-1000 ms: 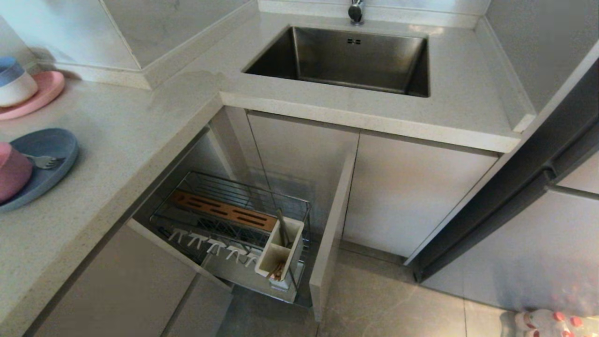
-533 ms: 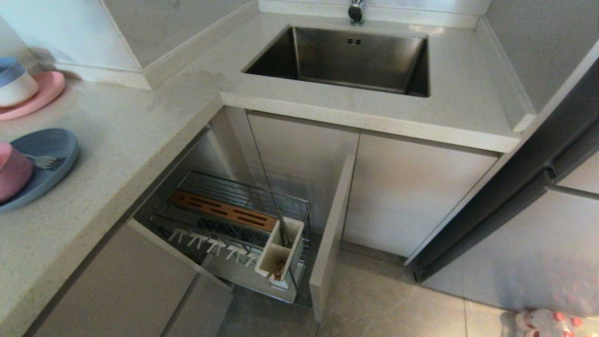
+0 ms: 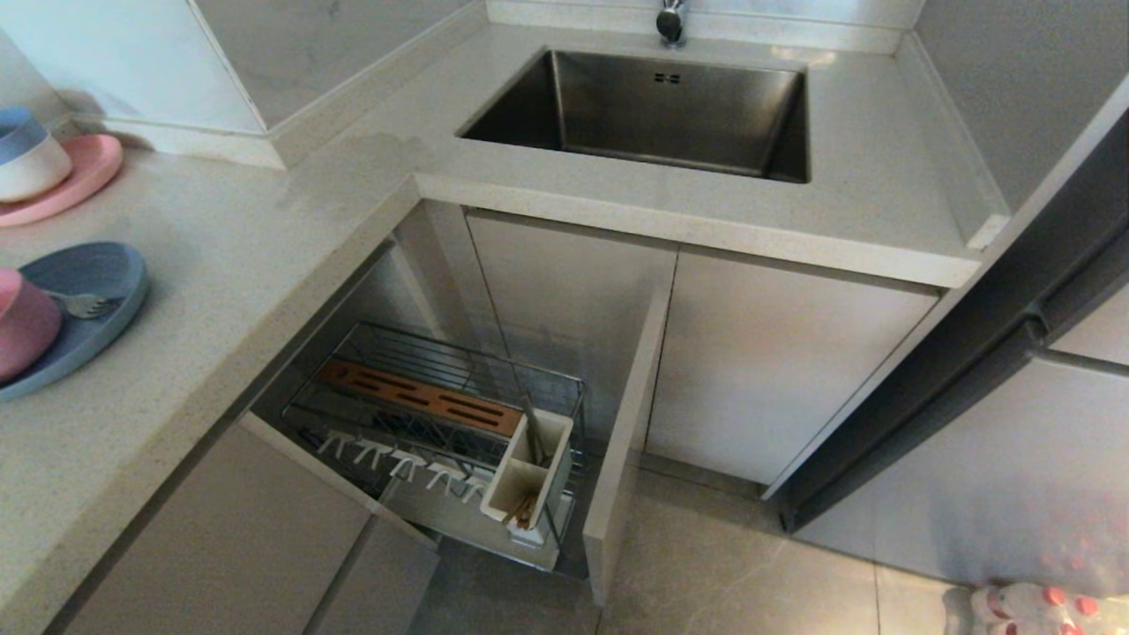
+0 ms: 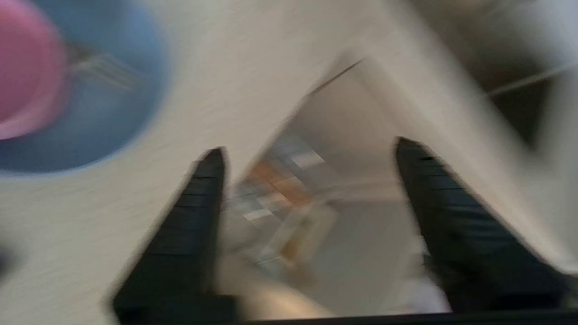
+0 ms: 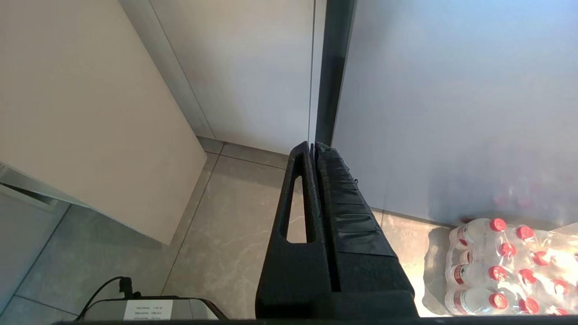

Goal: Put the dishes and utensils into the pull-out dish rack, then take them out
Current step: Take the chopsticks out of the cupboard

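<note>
Here, matte pink bowl (image 3: 22, 322) on wider blue plate (image 3: 97, 282), metal utensil (image 3: 84, 304) alongside

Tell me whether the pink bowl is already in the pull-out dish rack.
No, the pink bowl sits on the blue plate on the counter, outside the pull-out dish rack.

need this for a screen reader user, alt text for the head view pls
A pull-out dish rack stands open below a pale counter, its white utensil box holding chopsticks and a metal utensil. At left, a pink bowl sits on a blue plate; a steel sink lies behind.
</note>
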